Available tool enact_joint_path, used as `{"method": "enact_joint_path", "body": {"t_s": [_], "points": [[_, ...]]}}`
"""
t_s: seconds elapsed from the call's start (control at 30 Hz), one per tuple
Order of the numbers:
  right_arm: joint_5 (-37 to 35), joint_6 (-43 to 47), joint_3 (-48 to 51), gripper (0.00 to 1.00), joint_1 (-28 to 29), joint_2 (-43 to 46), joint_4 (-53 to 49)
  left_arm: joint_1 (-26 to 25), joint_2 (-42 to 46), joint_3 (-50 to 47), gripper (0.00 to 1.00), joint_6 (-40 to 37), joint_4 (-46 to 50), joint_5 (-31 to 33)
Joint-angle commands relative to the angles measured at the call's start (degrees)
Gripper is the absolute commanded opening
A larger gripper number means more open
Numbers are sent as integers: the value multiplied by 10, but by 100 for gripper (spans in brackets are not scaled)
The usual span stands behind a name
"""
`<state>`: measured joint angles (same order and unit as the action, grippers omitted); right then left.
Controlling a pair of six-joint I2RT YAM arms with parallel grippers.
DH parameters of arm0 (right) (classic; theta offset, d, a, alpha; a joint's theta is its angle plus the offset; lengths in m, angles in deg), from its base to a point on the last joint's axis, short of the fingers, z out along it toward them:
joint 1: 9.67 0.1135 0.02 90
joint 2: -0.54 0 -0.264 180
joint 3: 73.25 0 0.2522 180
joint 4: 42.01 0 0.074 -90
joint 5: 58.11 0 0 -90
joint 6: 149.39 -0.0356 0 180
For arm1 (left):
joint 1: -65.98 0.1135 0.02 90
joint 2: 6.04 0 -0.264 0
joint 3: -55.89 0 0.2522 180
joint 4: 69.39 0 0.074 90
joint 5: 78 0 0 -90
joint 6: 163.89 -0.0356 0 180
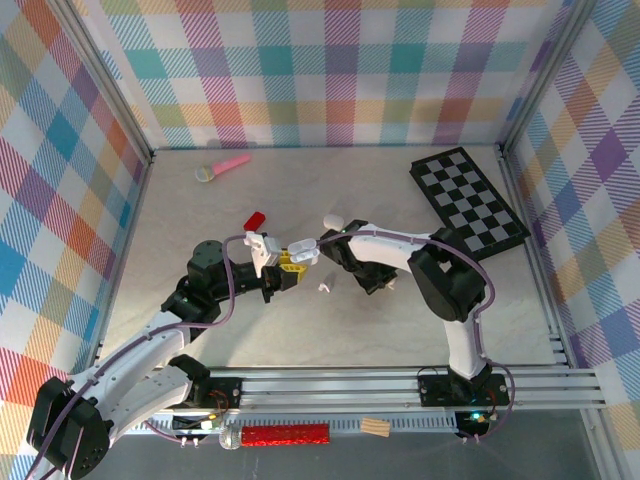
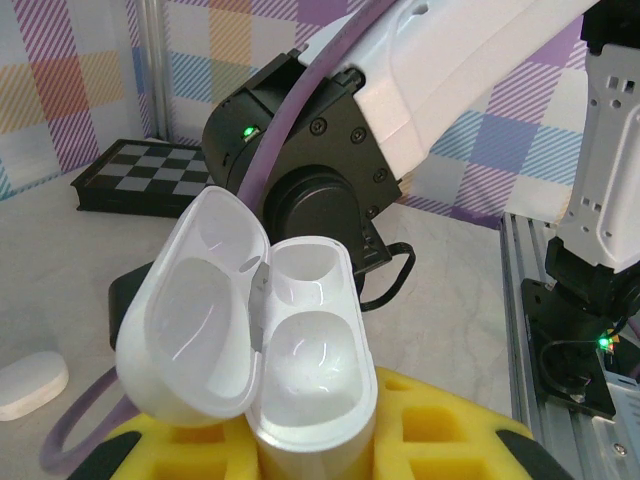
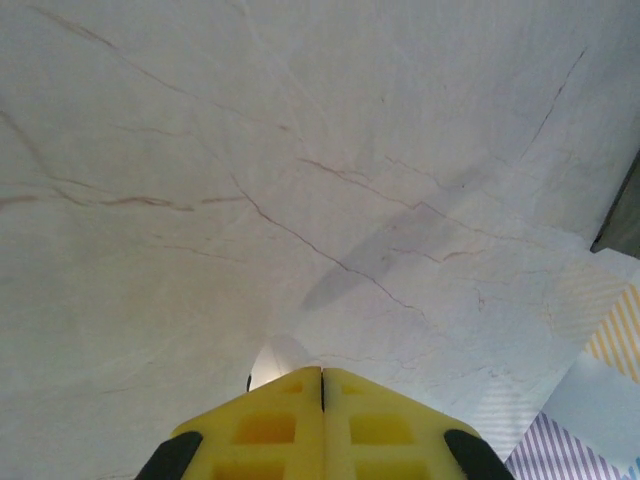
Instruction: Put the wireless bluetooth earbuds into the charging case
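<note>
one open case (image 2: 310,400), one closed case (image 1: 333,221), two earbuds (image 1: 324,288), one checkerboard (image 1: 468,200)

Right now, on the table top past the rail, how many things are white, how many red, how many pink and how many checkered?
White: 3 ( pebble-shaped piece, two tiny earbuds)
Red: 1 (red piece)
Pink: 1 (pink-handled brush)
Checkered: 1 (checkerboard)
Total: 6
</note>
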<state>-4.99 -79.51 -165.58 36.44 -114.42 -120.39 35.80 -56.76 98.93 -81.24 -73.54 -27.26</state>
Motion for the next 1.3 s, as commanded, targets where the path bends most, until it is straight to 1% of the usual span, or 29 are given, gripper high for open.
{"method": "enact_joint_path", "body": {"t_s": [0.0, 0.03, 0.1, 0.17, 0.3, 0.37, 0.6, 0.7, 0.8, 0.87, 0.97, 1.03, 1.27], "points": [[-1, 5, -21, 3, 11, -15, -16, 7, 10, 2, 0, -12, -5, 0], [2, 4, -24, 6, 13, -16, -15, 8, 10, 2, 0, -12, -5, 0], [27, 3, -26, 16, 15, -13, -6, 7, 10, 3, 0, -12, -4, -2], [49, 3, -23, 23, 15, -2, 11, 7, 10, 5, 0, -12, -3, -4], [66, 3, -14, 27, 14, 20, 32, 7, 13, 8, 0, -10, -1, -7], [83, 1, -2, 36, 14, 36, 50, 7, 15, 9, 0, -9, -1, -9], [167, -24, 58, 49, -11, 114, 136, 7, 27, 3, 0, -7, -18, -26], [215, -34, 97, 51, -36, 152, 178, 7, 27, -3, 0, -3, -34, -25], [291, -49, 148, 53, -78, 194, 234, 8, 24, -11, 0, 7, -52, -26], [356, -65, 186, 55, -117, 211, 275, 8, 18, -12, 0, 9, -57, -28], [401, -81, 218, 54, -152, 215, 304, 7, 13, -12, 0, 12, -61, -31], [404, -81, 221, 50, -158, 207, 302, 7, 11, -10, 0, 12, -61, -30], [402, -84, 229, 45, -164, 180, 312, 7, 4, -12, 0, 10, -58, -31]]}}
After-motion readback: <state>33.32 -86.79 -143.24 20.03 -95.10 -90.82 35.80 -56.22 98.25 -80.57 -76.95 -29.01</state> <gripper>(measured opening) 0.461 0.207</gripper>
